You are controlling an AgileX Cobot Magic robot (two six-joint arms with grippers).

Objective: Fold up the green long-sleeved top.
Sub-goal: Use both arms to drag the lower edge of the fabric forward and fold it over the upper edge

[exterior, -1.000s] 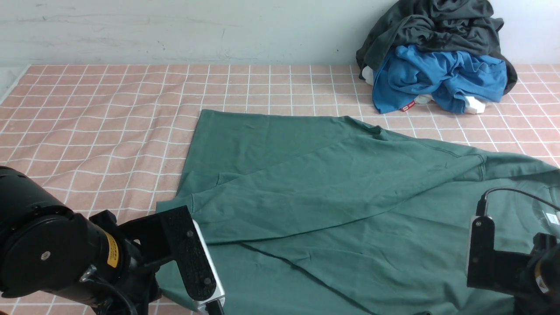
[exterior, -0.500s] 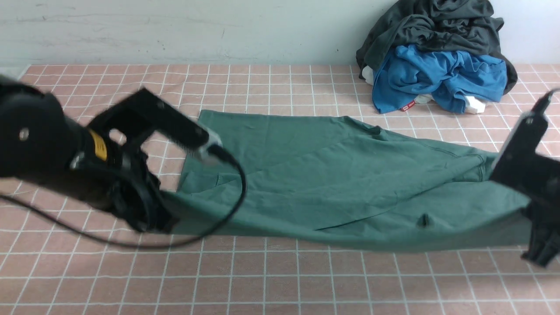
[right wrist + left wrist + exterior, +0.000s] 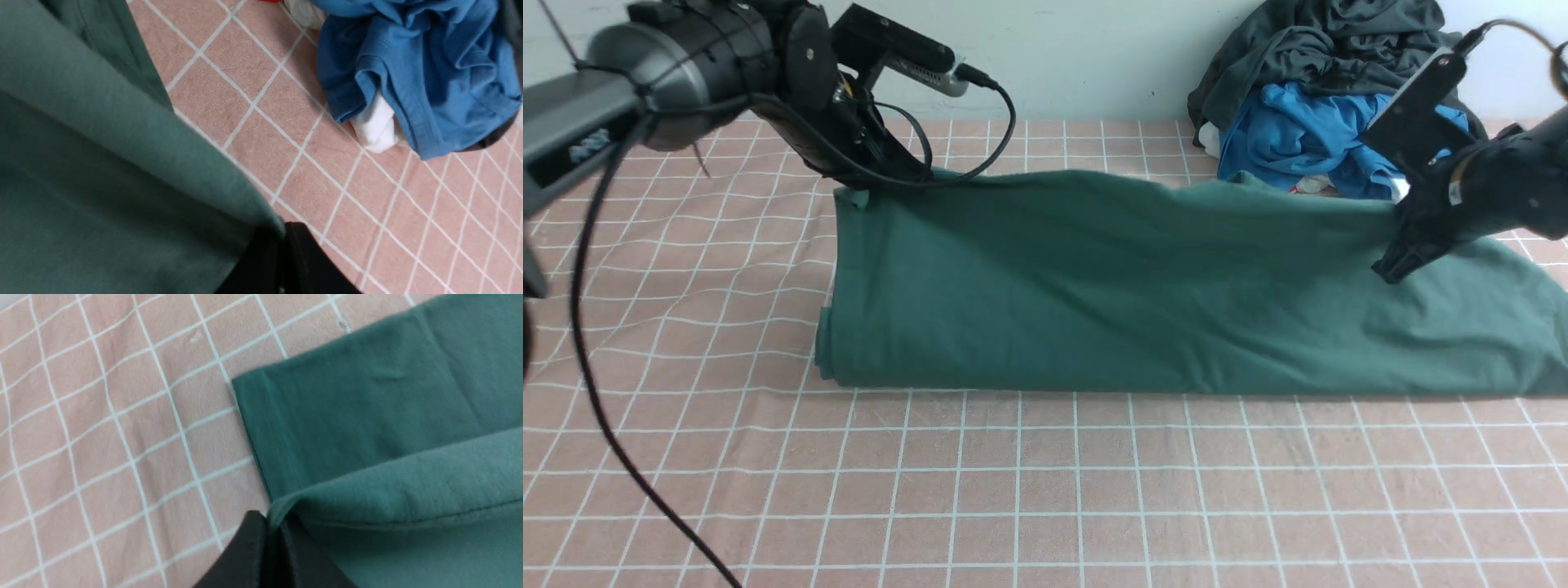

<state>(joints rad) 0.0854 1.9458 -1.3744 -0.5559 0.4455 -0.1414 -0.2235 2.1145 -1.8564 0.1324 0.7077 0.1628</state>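
The green long-sleeved top (image 3: 1111, 286) lies doubled over across mid-frame; the left gripper (image 3: 866, 181) is clamped on its upper-left edge; the right gripper (image 3: 1390, 266) pinches its edge at right.

Tight pinch by left claw (image 3: 270, 526) on a folded edge of the green long-sleeved top (image 3: 367, 416), black tips pressed together. Upper layer lifted off the lower, stitched seam running along it. Lower layer flat, hemmed corner lying on the pink white-gridded cloth (image 3: 102, 416). Slightly blurred.
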